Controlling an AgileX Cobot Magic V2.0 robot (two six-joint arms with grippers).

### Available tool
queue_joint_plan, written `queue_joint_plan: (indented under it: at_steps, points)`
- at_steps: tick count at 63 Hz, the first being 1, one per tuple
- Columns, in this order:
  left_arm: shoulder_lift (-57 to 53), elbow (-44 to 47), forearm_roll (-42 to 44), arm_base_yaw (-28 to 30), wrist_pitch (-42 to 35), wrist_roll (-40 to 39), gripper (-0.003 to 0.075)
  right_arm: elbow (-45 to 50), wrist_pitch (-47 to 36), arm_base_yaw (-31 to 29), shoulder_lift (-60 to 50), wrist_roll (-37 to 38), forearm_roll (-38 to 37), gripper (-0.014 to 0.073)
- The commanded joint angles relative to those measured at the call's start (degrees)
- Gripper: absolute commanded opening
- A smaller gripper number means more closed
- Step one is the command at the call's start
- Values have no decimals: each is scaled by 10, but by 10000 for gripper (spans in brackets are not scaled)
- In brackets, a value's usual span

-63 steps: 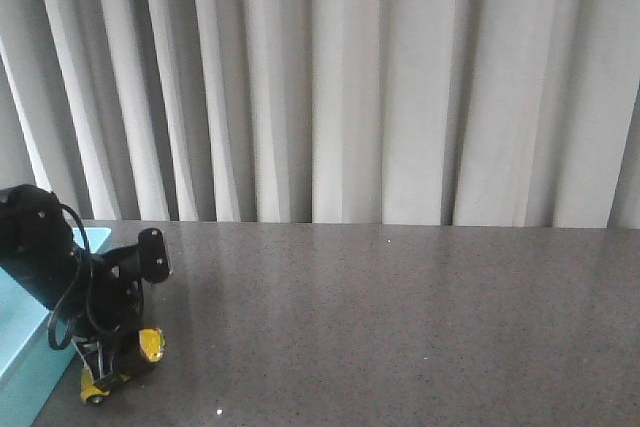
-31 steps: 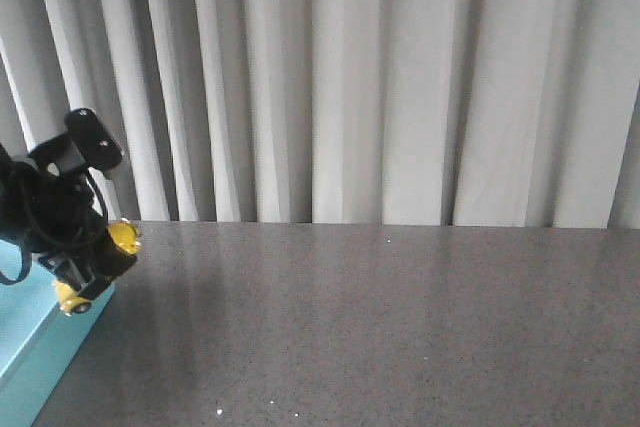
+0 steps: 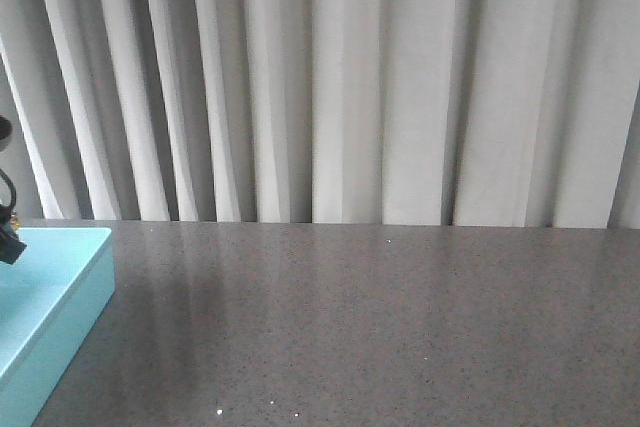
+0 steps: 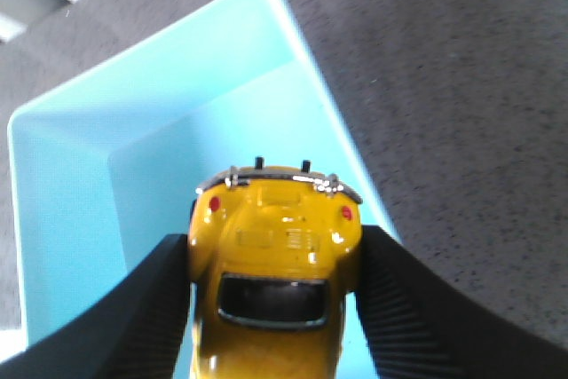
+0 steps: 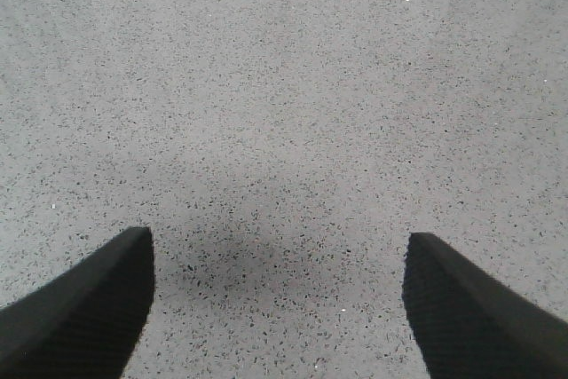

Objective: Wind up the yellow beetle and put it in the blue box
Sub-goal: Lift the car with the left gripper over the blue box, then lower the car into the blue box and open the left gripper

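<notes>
grey speckled table (image 3: 380, 327), pale pleated curtain (image 3: 350, 77)

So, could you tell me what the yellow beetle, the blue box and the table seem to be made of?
Yellow beetle: glossy painted metal or hard plastic, judging by the sharp highlights and chrome-like bumper; which one I cannot tell. Blue box: smooth, matte turquoise, probably plastic or coated card, with thin straight walls. Table: dark grey speckled stone or stone-look laminate, slightly reflective.

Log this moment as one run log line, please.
left end effector: shut on yellow beetle | beetle: held above blue box | right end effector: open, over bare table
</notes>
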Motion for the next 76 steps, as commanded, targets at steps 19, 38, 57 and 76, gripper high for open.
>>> queue_joint_plan:
  at_steps: [19, 38, 57, 76]
  points:
    - [92, -16, -41, 83, -44, -52, 262, -13, -33, 1, 0, 0, 1, 558]
    - [160, -16, -41, 93, -94, -68, 262, -13, -33, 1, 0, 0, 1, 558]
    - [183, -16, -25, 93, -116, -104, 262, -13, -33, 1, 0, 0, 1, 558]
    - [194, -16, -21, 93, -113, -111, 293, -13, -33, 1, 0, 0, 1, 558]
